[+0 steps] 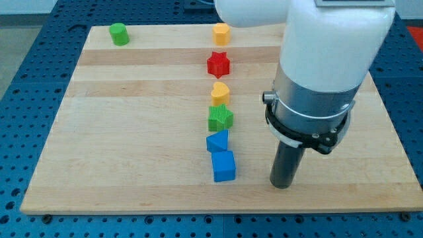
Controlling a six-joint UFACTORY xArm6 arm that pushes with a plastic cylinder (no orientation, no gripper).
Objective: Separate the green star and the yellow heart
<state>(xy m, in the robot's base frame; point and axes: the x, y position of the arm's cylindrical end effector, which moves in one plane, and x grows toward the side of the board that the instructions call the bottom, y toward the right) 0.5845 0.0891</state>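
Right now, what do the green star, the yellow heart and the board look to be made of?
Green star: likely plastic, matte, with fine ridges across it, perhaps 3D-printed. Yellow heart, touching the star from the view's top: probably the same plastic, smooth and slightly glossy. Board: pale wood, with grain lines and plank seams, satin finish.

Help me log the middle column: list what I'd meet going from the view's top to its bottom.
Yellow block → red star → yellow heart → green star → blue triangular block → blue cube.

blue pegboard bench (20,79) under wooden board (132,152).
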